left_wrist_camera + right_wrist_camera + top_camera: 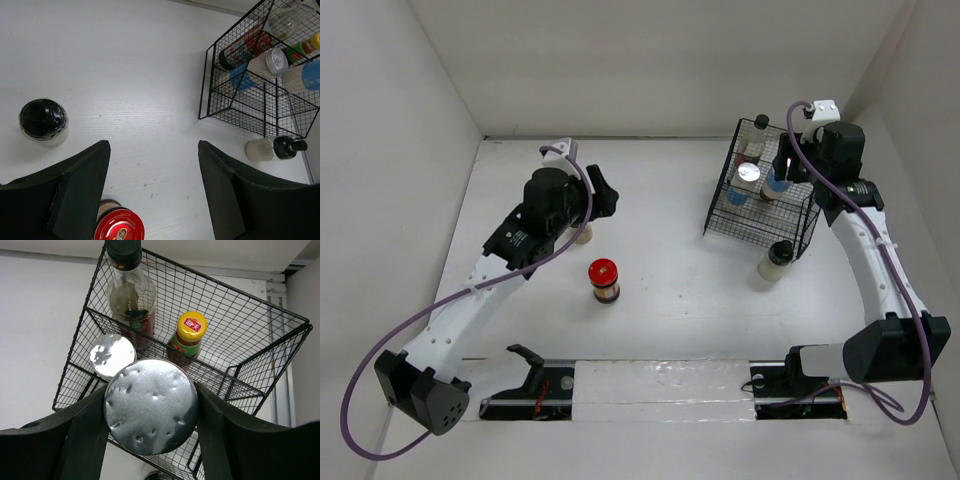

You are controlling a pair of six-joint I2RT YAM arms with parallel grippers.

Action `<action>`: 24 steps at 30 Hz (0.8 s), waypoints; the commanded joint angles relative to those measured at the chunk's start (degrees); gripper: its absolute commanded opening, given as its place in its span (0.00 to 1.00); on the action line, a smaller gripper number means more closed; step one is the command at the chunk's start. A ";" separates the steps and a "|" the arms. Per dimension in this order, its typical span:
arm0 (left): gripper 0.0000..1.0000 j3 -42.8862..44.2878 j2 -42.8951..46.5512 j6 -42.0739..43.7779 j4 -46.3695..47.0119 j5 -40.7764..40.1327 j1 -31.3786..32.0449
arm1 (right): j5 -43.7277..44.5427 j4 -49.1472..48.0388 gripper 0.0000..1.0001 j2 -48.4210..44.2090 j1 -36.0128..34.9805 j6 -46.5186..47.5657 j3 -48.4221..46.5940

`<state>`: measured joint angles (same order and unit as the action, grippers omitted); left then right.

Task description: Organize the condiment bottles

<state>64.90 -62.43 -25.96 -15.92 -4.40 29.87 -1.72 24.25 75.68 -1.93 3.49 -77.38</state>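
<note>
Placing step in hand: right gripper (790, 168) hangs over wire rack (210, 285), jaws partly closed, clamping silver-lidded jar (150, 412) by both sides. Whether jar base touches rack floor: cannot tell. Second silver-lidded jar (112, 356), tall clear bottle (131, 290) and small red sauce (187, 337) sit inside rack. Next move likely: lower into free slot, release. Left gripper (152, 150) spread wide, holding nothing, over table (125, 60) near red-lidded jar (119, 227) and pale dark-capped jar (44, 121). Other pale bottle (272, 148) just outside rack.
</note>
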 commanded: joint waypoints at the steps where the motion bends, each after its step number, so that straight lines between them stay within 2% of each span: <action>1: 0.67 2.77 -0.32 0.55 1.68 -0.17 -0.16 | -1.44 -5.70 0.18 0.43 0.87 0.73 -0.75; 5: 0.67 3.30 -1.46 1.08 2.21 -0.17 -0.16 | -1.97 -10.01 0.18 2.45 0.88 0.21 -0.22; 11: 0.67 3.83 -1.46 1.08 2.21 -0.69 -0.16 | -2.58 -10.53 0.18 5.88 0.88 -1.02 -1.54; 15: 0.67 3.83 -1.99 1.08 2.21 -0.69 -0.16 | -3.38 -12.47 0.18 7.20 0.88 -3.57 2.32; 22: 0.67 3.83 -2.52 1.08 2.21 -0.69 -0.16 | -1.98 -12.47 0.26 8.52 1.93 -6.74 6.90; 23: 0.67 3.83 -3.04 1.08 2.21 -0.69 -0.16 | -1.98 -12.47 0.35 8.52 1.93 -6.74 7.77; 24: 0.67 3.83 -3.04 1.08 2.21 -0.69 -0.16 | -1.98 -12.47 0.40 9.04 1.93 -6.74 8.30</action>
<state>66.22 -65.39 -25.71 -15.55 -4.75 29.87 -3.25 15.75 85.43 -0.43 -1.45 -69.52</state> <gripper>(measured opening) 0.666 0.665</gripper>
